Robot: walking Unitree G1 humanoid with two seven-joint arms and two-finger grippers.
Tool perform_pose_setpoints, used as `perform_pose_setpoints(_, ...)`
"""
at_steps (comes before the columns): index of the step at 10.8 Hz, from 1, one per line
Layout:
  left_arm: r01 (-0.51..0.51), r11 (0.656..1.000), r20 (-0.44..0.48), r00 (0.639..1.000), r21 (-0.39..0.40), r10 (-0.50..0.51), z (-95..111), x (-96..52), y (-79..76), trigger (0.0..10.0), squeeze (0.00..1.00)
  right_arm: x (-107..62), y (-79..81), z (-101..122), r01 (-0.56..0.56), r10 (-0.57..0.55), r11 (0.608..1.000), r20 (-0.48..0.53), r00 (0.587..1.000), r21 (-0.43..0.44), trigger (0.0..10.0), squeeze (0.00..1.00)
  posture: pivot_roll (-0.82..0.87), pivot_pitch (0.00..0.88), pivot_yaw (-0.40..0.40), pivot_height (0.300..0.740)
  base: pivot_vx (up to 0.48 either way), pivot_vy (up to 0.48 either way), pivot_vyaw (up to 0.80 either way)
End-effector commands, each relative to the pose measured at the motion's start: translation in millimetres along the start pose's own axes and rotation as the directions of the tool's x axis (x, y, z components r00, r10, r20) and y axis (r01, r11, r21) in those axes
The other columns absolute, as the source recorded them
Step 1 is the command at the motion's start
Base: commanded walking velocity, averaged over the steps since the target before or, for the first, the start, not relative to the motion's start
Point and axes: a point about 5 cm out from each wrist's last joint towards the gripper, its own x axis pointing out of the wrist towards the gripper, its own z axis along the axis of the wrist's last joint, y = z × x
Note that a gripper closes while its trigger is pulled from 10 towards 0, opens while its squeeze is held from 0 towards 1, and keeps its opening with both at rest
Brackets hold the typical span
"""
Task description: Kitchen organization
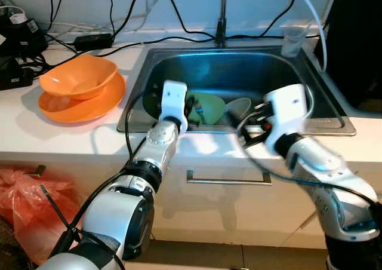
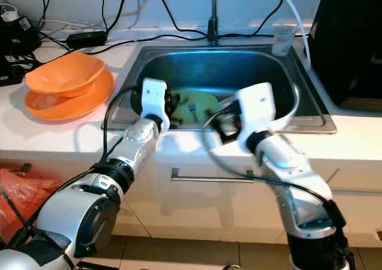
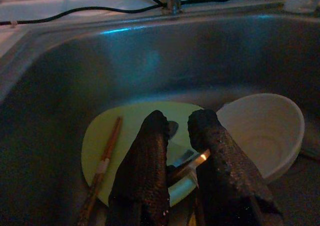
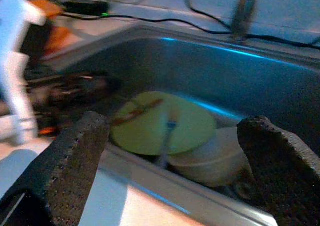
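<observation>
A: Head views first. What is sitting where?

B: A steel sink (image 1: pixel 310 112) is set in a white counter (image 1: pixel 65 140). Down in the basin a green plate (image 2: pixel 192 106) is lying flat, with a pale bowl (image 1: pixel 240 107) just beside it toward the robot's right. On the counter to the left, an orange bowl (image 1: pixel 80 76) is resting on an orange plate (image 1: pixel 83 106). Black cables (image 1: pixel 155 40) are running along the back wall by the tap (image 1: pixel 222 13). A red bag (image 1: pixel 33 207) is showing low on the left, below the counter.

A: And the arms?

B: Both are reaching over the front rim of the sink. The left gripper (image 3: pixel 182 136) is hanging above the green plate; the right gripper (image 4: pixel 170 136) is hovering near the rim, over the bowl side.

A: Left wrist view?

B: The two black fingers (image 3: pixel 147 171) are standing slightly apart, a narrow gap between them, closing on nothing I can confirm. Under them a metal utensil (image 3: pixel 187 161) is lying on the plate; contact is unclear. A pair of chopsticks (image 3: pixel 102 168) is lying on the plate's other side. The bowl is touching the plate's edge.

A: Right wrist view?

B: Blurred. Its fingers (image 4: pixel 75 156) are spread wide, holding nothing. Beyond them the plate is lying in the basin, and the bowl is sitting against it, nearer the rim.
</observation>
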Motion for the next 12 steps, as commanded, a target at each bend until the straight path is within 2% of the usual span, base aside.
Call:
perform_pose_setpoints(1,0.023,1.000,-0.050,0.998,-0.001,-0.023,-8,-1.1,-1.3,0.0,0.00,-2.7,8.0,0,-0.048,0.048,0.999,-0.017,0.999,-0.006,10.0,0.00,-0.16,0.002,0.091,0.740,0.000,0.000,0.00)
perform_pose_setpoints(4,0.043,0.998,-0.102,0.994,-0.046,-0.048,-20,-4.0,-9.4,0.0,0.00,-8.4,16.9,-9,-0.107,0.106,0.994,-0.095,0.990,-0.001,10.0,0.00,-0.18,0.015,0.092,0.740,0.000,0.000,0.00)
perform_pose_setpoints(7,0.060,0.995,-0.114,0.991,-0.074,-0.068,-22,-3.7,-16.8,0.0,0.00,-11.9,18.4,-15,-0.125,0.125,0.992,-0.145,0.981,0.008,10.0,0.00,-0.18,0.021,0.083,0.740,0.000,0.000,0.00)
perform_pose_setpoints(8,0.079,0.993,-0.114,0.989,-0.093,-0.089,-22,-3.4,-19.7,0.0,0.03,-11.8,18.9,-15,-0.128,0.128,0.992,-0.151,0.980,0.009,10.0,0.00,-0.18,0.023,0.084,0.740,0.000,0.000,0.00)
perform_pose_setpoints(9,0.083,0.991,-0.119,0.988,-0.101,-0.095,-22,-3.3,-20.7,7.1,1.00,-11.2,20.0,-15,-0.131,0.131,0.991,-0.153,0.979,0.012,10.0,0.00,-0.17,0.025,0.085,0.740,0.000,0.000,0.00)
perform_pose_setpoints(10,0.076,0.992,-0.123,0.988,-0.097,-0.088,-22,-3.5,-19.3,10.0,1.00,-11.1,20.9,-16,-0.133,0.133,0.991,-0.156,0.979,0.014,10.0,0.00,-0.17,0.025,0.086,0.740,0.000,0.000,0.00)
perform_pose_setpoints(12,0.069,0.993,-0.126,0.989,-0.097,-0.081,-23,-3.7,-16.9,10.0,1.00,-10.5,21.3,-16,-0.133,0.133,0.991,-0.158,0.978,0.016,10.0,0.00,-0.17,0.024,0.087,0.740,0.000,0.000,0.00)
